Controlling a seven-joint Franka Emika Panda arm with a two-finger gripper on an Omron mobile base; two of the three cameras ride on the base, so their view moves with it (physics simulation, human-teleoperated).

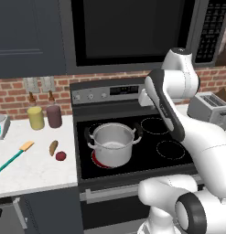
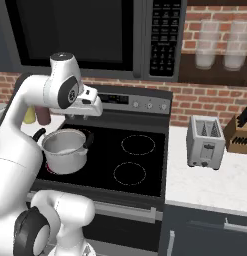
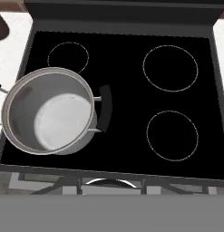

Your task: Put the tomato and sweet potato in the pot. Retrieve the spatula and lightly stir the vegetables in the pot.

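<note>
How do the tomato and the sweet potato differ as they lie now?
The tomato is round and dark red; the sweet potato is oblong, brown-orange, with tapered ends. The tomato lies nearer the counter's front edge, the sweet potato just behind it. Both are small, rest on the white counter left of the stove, and are not in the pot.

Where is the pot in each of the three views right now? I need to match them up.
Left base view: the pot sits left of centre, on the stove's front-left burner.
Right base view: centre-left, partly behind the arm.
Hand view: left side, seen from above, empty.
Shared landmark: the black cooktop with its ringed burners.
</note>
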